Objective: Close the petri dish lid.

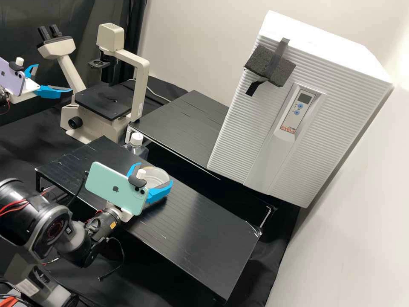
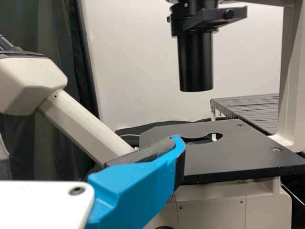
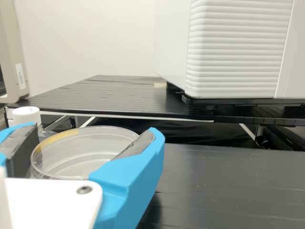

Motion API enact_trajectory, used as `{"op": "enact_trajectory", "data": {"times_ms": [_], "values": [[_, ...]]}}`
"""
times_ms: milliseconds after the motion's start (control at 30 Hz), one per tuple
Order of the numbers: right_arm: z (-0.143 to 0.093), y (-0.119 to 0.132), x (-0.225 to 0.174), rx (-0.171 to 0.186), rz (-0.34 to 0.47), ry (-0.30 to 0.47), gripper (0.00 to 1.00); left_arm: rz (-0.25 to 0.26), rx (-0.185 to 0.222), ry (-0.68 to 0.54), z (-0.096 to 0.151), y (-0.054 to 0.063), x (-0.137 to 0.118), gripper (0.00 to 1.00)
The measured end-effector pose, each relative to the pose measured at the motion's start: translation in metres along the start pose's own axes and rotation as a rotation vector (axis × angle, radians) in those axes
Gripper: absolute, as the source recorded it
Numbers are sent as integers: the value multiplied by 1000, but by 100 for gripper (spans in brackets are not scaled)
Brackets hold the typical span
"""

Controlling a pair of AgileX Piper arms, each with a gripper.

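We have the blue-fingered right tool [image 3: 95, 129] at the clear, round plastic petri dish [image 3: 86, 157], one dark pad against each side of the rim, so we read it as pinching the dish between them. The dish is right at the tips, above the black slatted worktop [image 3: 214, 186], with a short yellowish strip [image 3: 55, 140] along its rim. Whether the pads bear on the lid alone or on lid and base together, we cannot tell.

The step in hand, as we judge it, is seating the lid. We should keep it level, centre it over the base and lower gently until its rim sits evenly all round, then part the pads equally so neither side drags. If one edge rides up, a light press on top should settle it; squeezing harder could bow the thin plastic or make it skid.

Just beyond the right tool is a clear bottle with a white cap [image 1: 136, 139], so we would back straight out rather than swing past it.

Our blue-fingered left tool [image 1: 54, 77] is spread, with nothing between its tips, beside the cream microscope [image 1: 140, 81]; it seems unneeded here.
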Motion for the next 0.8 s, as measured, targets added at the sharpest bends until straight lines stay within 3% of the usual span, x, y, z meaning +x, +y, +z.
{"op": "enact_trajectory", "data": {"times_ms": [300, 467, 800], "values": [[6, 8, -1, -22, 13, -11, 0, 0, 0, 0, 0, 0, 0, 100], [9, 17, -7, -13, -4, -13, 0, 0, 0, 0, 0, 0, 0, 100], [-4, 25, -18, -17, -25, 71, 0, 0, 0, 0, 0, 0, 0, 100]]}}
